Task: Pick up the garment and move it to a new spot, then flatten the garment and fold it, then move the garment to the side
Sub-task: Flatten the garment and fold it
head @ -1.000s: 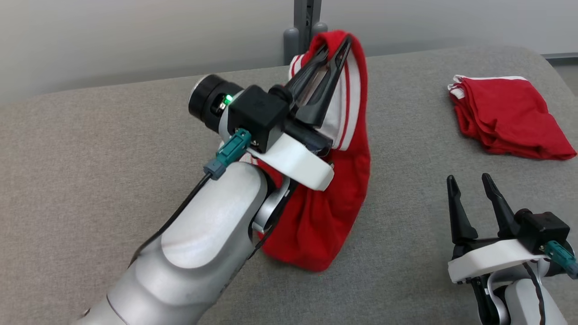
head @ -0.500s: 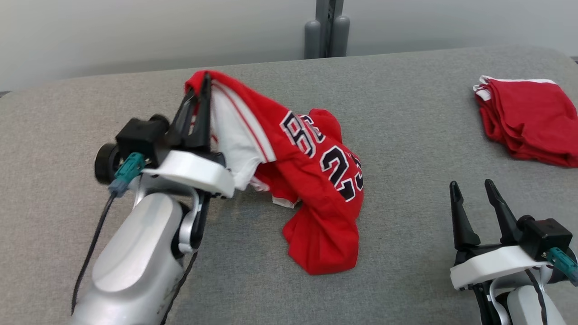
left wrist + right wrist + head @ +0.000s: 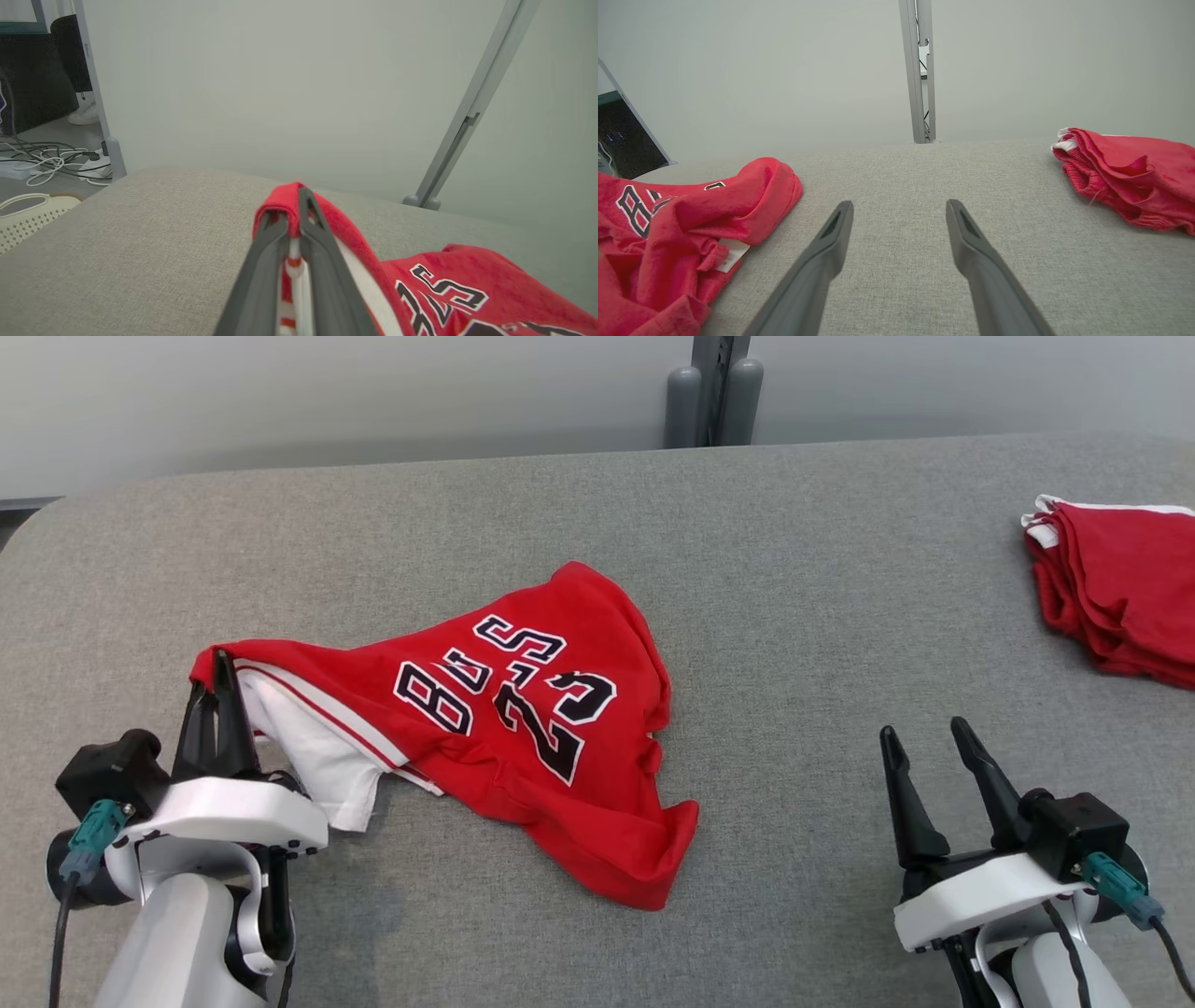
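Note:
The garment [image 3: 523, 728] is a red jersey with white trim and dark letters and numbers, lying crumpled across the middle of the grey table [image 3: 794, 616]. My left gripper [image 3: 217, 665] is shut on its red and white edge at the lower left, holding that corner slightly raised. In the left wrist view the fingers [image 3: 261, 261] pinch the red hem of the garment [image 3: 444, 289]. My right gripper [image 3: 920, 737] stands open at the lower right, apart from the jersey. In the right wrist view its gripper [image 3: 899, 207] is empty above the cloth surface, with the garment [image 3: 691, 219] to the left.
A folded red pile [image 3: 1120, 588] lies at the table's right edge, also the red pile [image 3: 1129, 177] in the right wrist view. A grey post [image 3: 714, 392] rises behind the table. Cables [image 3: 42, 161] lie on the floor off the table's left end.
My left arm has swung from the table's middle back toward the lower left, dragging the jersey down and spreading it over the table. The head camera has shifted. The right gripper stays open.

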Tool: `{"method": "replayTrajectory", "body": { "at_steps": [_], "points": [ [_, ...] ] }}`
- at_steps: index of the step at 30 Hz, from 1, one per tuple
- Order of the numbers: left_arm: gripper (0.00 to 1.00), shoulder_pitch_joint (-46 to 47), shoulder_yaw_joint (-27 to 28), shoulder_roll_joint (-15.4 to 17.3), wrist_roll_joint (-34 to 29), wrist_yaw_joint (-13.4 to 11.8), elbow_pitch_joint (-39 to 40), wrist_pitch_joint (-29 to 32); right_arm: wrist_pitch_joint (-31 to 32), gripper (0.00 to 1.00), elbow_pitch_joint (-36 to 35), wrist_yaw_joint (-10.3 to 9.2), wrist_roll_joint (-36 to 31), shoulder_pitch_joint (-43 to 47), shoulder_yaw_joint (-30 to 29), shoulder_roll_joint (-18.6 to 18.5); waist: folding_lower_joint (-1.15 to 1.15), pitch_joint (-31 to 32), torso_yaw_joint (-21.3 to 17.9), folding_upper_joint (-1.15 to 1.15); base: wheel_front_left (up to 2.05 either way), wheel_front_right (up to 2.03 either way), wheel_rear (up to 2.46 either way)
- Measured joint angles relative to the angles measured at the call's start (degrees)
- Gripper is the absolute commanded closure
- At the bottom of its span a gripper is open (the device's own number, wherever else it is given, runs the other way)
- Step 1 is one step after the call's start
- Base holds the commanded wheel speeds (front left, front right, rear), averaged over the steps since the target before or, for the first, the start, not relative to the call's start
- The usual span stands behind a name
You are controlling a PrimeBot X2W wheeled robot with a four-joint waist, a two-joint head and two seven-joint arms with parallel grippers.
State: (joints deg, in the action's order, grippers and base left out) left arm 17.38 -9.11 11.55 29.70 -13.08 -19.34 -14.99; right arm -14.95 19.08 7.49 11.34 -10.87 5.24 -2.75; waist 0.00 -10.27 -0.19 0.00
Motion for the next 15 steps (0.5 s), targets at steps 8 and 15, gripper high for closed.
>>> {"method": "replayTrajectory", "body": {
  "at_steps": [8, 15],
  "points": [
    [0.80, -2.6, 4.8, -1.8, -2.0, 0.7, 0.8, 0.0, 0.0, 0.00, 1.2, 0.00, 0.2, -0.5, 2.3, 0.0, 0.00, 0.0, 0.8, 0.00, 0.00, 0.00, 0.00],
    [0.00, -4.4, 7.2, -2.7, -4.2, 2.0, 0.1, -0.1, 0.3, 0.00, 2.8, 0.00, 0.9, -1.5, 8.4, 0.0, 0.00, 0.5, 2.4, 0.00, 0.00, 0.00, 0.00]
  ]
}}
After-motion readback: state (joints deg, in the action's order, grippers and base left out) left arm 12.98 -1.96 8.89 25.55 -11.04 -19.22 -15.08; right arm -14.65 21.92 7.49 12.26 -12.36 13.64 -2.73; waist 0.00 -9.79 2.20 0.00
